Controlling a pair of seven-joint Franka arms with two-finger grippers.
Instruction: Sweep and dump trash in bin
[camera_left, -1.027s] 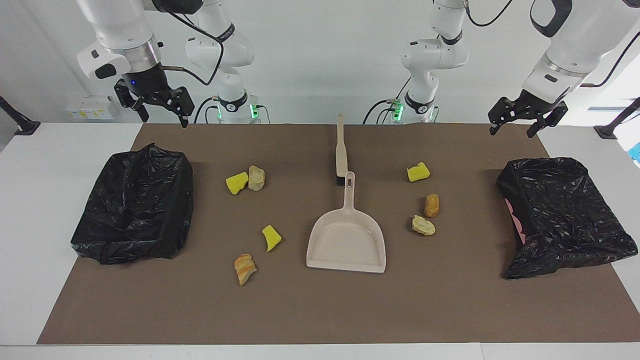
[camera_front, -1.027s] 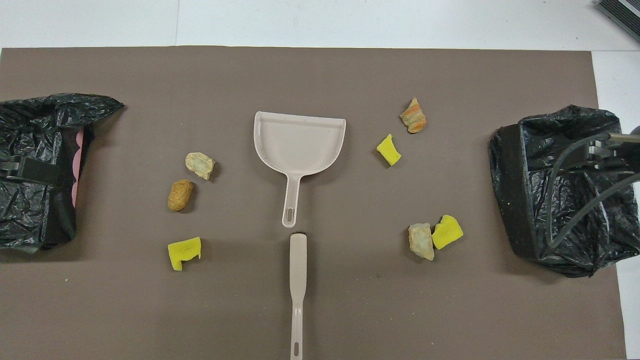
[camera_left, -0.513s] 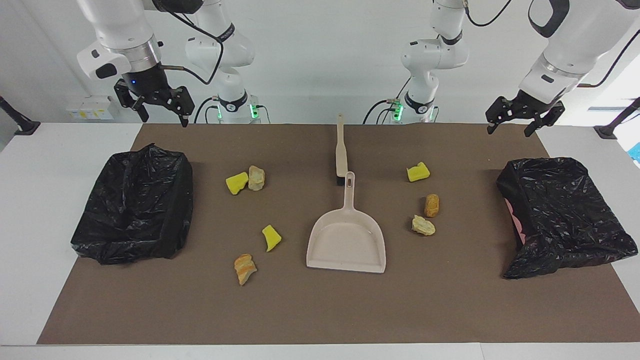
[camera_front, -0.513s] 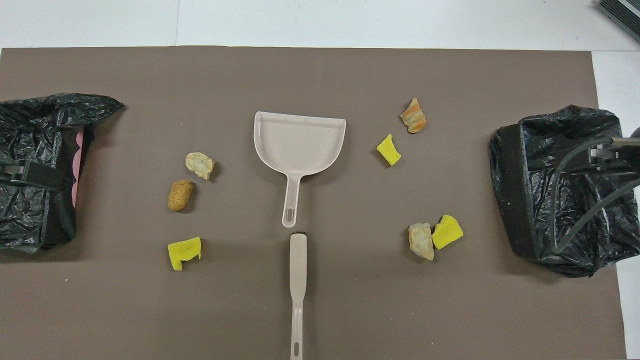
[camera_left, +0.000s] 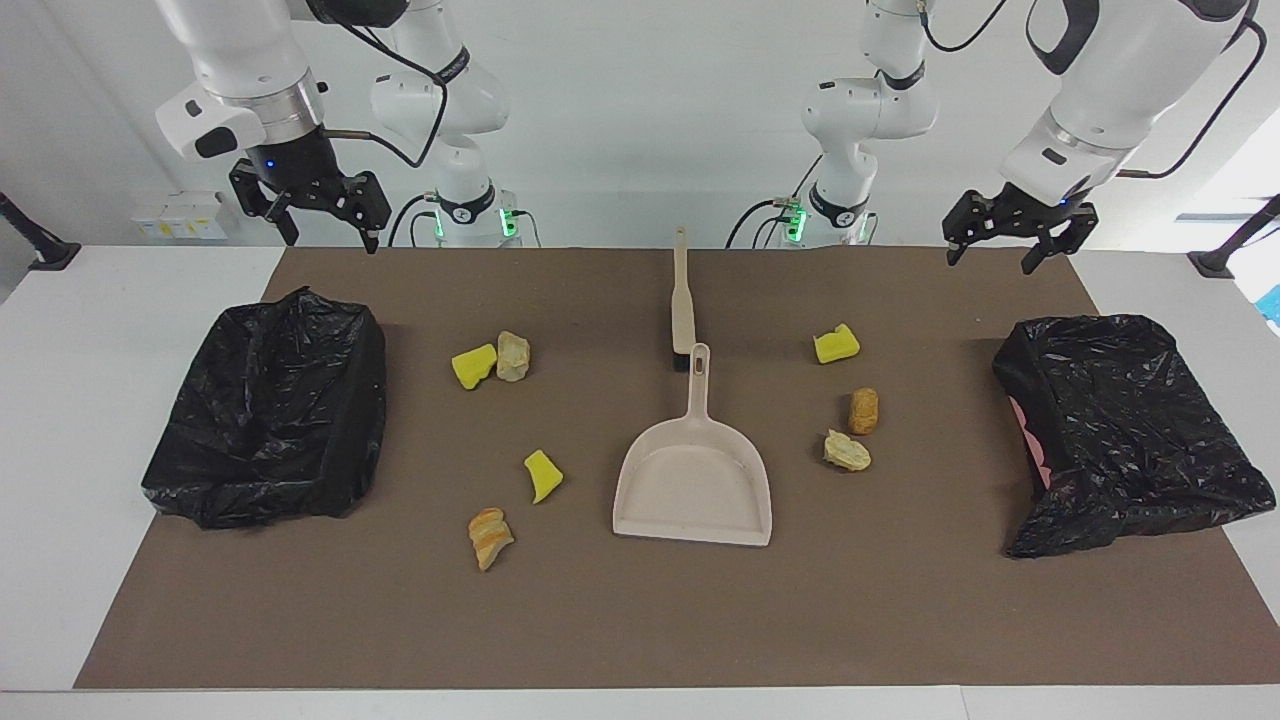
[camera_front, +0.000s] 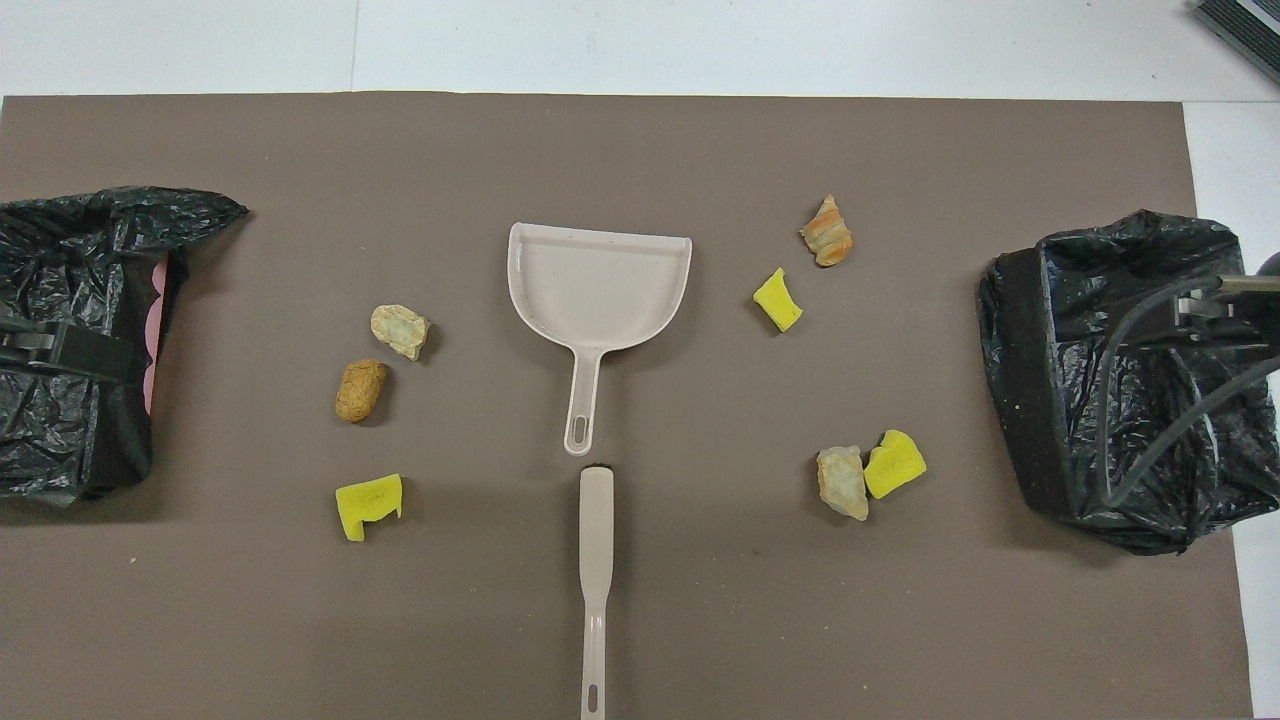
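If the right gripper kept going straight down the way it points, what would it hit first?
Probably the black-bagged bin; the overhead view shows the right gripper over it. Depth is unclear: possibly the mat instead.

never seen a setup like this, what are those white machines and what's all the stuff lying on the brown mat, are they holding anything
The white machines are two robot arms, each ending in a two-finger gripper. One picture looks across the table at them; the other looks down from above their end.

The left gripper and the right gripper both hang open and empty high above the bins at either end of the brown mat. Nothing is held.

In the middle of the mat lie a beige dustpan and, nearer the robots, a beige brush.

Scattered around them are seven bits of trash: three yellow sponge pieces and four tan lumps.

At each end sits a bin lined with a black bag, one at the right arm's end and one at the left arm's end. The trash is not yet swept.
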